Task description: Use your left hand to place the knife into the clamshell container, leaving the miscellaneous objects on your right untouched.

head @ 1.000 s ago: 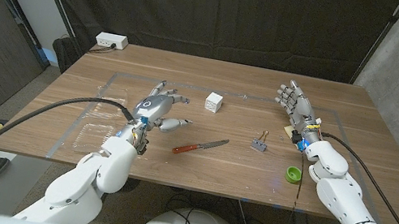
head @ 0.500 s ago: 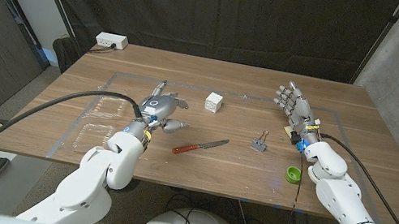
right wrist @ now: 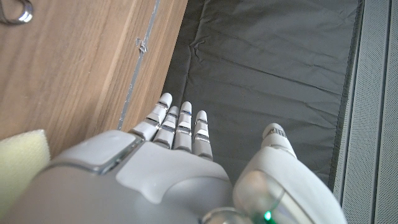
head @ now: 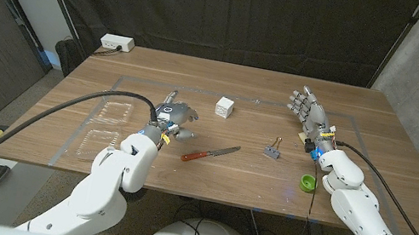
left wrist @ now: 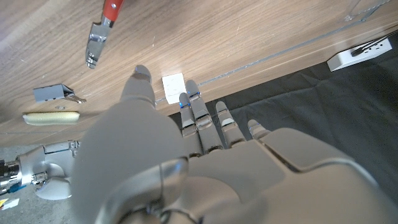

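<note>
The knife (head: pixel 210 152) lies on the table in the head view, red handle near me and to the left, blade pointing right. In the left wrist view its handle (left wrist: pixel 112 7) and blade (left wrist: pixel 96 45) show beyond my fingertips. My left hand (head: pixel 168 115) hovers just left of the knife's handle with fingers apart and nothing in them; it also shows as my left hand (left wrist: pixel 161 168) from behind. The clear clamshell container (head: pixel 108 126) lies open to the left of that hand. My right hand (head: pixel 308 109) stands at the right with fingers extended, holding nothing.
On the right side are a white cube (head: pixel 224 107), a binder clip (head: pixel 273 151), a green cap (head: pixel 308 183) and a yellow sponge (right wrist: pixel 18 162) beside my right hand. A white power strip (head: pixel 117 43) sits at the far left corner.
My left arm has swung in toward the right and the hand has turned and drawn closer to the knife's handle. The knife and my right hand have not moved.
</note>
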Controlling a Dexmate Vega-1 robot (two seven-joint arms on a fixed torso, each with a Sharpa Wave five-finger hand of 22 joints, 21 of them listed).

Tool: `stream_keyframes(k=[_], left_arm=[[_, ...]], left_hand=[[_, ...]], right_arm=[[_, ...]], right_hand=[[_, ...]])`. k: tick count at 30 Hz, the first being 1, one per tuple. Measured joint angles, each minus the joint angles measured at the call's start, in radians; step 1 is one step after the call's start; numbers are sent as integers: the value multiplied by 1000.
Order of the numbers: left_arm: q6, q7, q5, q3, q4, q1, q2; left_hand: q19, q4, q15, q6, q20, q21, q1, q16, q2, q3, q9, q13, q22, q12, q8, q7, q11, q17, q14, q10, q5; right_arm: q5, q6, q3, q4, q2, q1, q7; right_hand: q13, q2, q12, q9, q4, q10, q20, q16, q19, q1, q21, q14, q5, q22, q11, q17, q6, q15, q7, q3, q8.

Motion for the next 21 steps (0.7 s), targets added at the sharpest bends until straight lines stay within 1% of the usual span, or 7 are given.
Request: stream_keyframes(k=[2, 4, 5, 15, 17, 19, 21], left_arm=[[1, -7, 4, 7, 4, -5, -5], [1, -7, 4, 12, 7, -8, -8], [3, -34, 25, 15, 9, -10, -11], [-2, -98, 47, 32, 28, -31, -25], [-6, -112, 47, 33, 30, -36, -26], [-11, -125, 47, 33, 30, -36, -26], [-16, -143, 47, 33, 30, -36, -26]], left_hand=[[0, 0, 0, -1, 0, 0, 9, 0, -9, 0, 0, 4, 0, 0, 0, 1, 0, 0, 0, 0, 0], [0, -2, 0, -1, 0, 0, 17, 0, -1, 2, 0, 5, 0, 0, 0, 1, -2, 0, 0, 2, -4], [0, -3, 0, -2, 0, 4, 17, 0, -1, 3, 0, 5, 0, 0, 0, 1, -3, 0, 0, 1, -4], [0, -4, -18, 1, 0, 13, 26, 0, 8, 13, 0, 9, 0, 0, 0, 3, -7, 0, 18, -1, -15], [0, -4, -23, 10, 0, 15, 26, 2, 8, 13, 0, 13, 0, 0, 0, -3, -7, 0, 23, 0, -18], [0, -4, -25, 29, 0, 15, 26, 7, 8, 12, 1, 14, 0, 0, 2, -9, -15, 0, 33, 24, -22], [0, 0, -29, 41, 0, 15, 26, 7, 8, 8, 5, 14, 0, 0, 8, -11, -17, 0, 40, 34, -22]], right_arm=[[0, 0, 0, -1, 0, -1, -2], [0, 0, 0, -1, 0, -1, -3], [0, 0, 0, -3, 0, -6, -3], [0, -2, 0, -5, 1, -11, -6], [0, -2, 0, -5, 1, -11, -6], [0, -2, -1, -5, 1, -11, -6], [0, -2, -1, -5, 1, -11, -6]], right_hand=[[0, 0, 0, 0, -4, 0, 0, 0, 0, 0, 0, 0, 0, 0, 0, 0, 0, 0, 0, -4, 0], [0, 0, 0, 0, -4, 0, 0, 0, 0, 0, 0, 0, 0, 0, 0, 0, 0, 0, 0, -4, 0], [0, 0, 0, 0, -4, 0, 0, 0, 0, 0, 0, 0, 0, 0, 0, 0, 0, 0, 0, -4, 0], [0, 0, 0, 0, -4, 0, 0, 0, 0, 0, -7, 0, 0, 0, 0, 0, 0, 0, 0, -4, 0], [0, 0, 0, 0, -4, 0, 0, 0, 0, 0, -7, 0, 0, 0, 0, 0, -4, 0, -4, -4, 0], [0, 0, 0, 0, -4, 0, 4, 0, 4, 0, -7, 0, 0, 0, 0, 0, -6, 0, -6, -4, 0], [0, 0, 0, 0, -4, 0, 6, 0, 6, 0, -7, 0, 0, 0, 0, 0, -6, 0, -6, -4, 0]])
